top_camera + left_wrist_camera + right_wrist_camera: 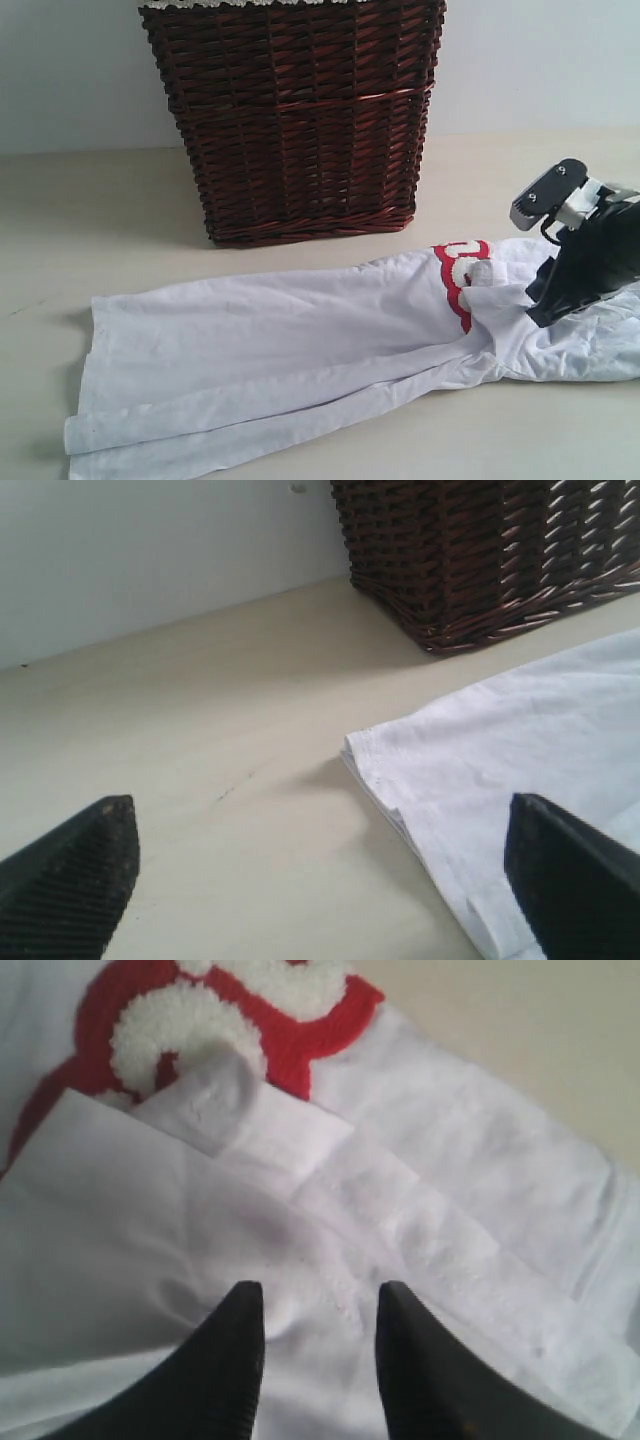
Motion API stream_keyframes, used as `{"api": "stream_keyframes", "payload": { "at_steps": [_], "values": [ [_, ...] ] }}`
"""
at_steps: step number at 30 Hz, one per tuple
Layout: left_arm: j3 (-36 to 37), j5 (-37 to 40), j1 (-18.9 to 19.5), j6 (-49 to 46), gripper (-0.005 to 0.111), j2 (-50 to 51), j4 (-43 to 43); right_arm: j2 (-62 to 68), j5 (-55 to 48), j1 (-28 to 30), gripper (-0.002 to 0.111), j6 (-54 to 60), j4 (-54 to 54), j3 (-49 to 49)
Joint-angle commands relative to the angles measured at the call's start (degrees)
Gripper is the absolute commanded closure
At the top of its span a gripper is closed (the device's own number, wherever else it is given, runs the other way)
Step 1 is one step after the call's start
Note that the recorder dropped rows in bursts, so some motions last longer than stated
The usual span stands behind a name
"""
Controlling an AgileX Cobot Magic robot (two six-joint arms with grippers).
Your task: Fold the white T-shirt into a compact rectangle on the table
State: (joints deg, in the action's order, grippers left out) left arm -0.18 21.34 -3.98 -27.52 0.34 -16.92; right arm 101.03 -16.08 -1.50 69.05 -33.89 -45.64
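Note:
The white T-shirt (pixel 280 340) lies in a long folded strip across the table (pixel 100 220), hem end at the left and the red band (pixel 455 270) with fuzzy white lettering at the right. My right gripper (pixel 538 308) is down on the shirt just beside that band. In the right wrist view its fingers (pixel 320 1295) stand part way open, tips on the white cloth (pixel 450 1190), with a small bump of fabric between them. My left gripper (pixel 320 815) is wide open and well above the bare table, one finger (pixel 570 880) over the shirt's hem corner (pixel 520 740). It is out of the exterior view.
A dark brown wicker basket (pixel 300 120) with white lace trim stands at the back of the table, just behind the shirt's middle; its lower corner (pixel 480 550) shows in the left wrist view. A pale wall runs behind it.

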Motion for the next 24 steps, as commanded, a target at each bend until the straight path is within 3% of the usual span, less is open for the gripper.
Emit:
{"api": "stream_keyframes", "payload": {
  "at_steps": [1, 6, 12, 16, 20, 22, 24],
  "values": [
    [0.2, -0.2, 0.2, 0.1, 0.013, -0.3, 0.0, 4.3, 2.1, -0.1, 0.082, -0.3, -0.3, 0.0],
    [0.2, -0.2, 0.2, 0.1, 0.013, -0.3, 0.0, 5.7, -4.8, -1.0, 0.108, 0.4, -0.2, 0.0],
    [0.2, -0.2, 0.2, 0.1, 0.013, -0.3, 0.0, 5.7, -14.8, -5.0, 0.108, 3.2, -0.2, 0.0],
    [0.2, -0.2, 0.2, 0.1, 0.013, -0.3, 0.0, 4.8, -16.1, -6.8, 0.108, 3.2, -0.3, 0.0],
    [0.2, -0.2, 0.2, 0.1, 0.013, -0.3, 0.0, -1.9, -16.0, -6.4, 0.092, 2.6, -0.5, 0.0],
    [0.2, -0.2, 0.2, 0.1, 0.013, -0.3, 0.0, -6.4, -16.9, -5.4, 0.078, 2.6, -0.4, 0.0],
    [0.2, -0.2, 0.2, 0.1, 0.013, -0.3, 0.0, -11.0, -17.5, -3.8, 0.056, 0.9, -0.4, 0.1]
  ]
}}
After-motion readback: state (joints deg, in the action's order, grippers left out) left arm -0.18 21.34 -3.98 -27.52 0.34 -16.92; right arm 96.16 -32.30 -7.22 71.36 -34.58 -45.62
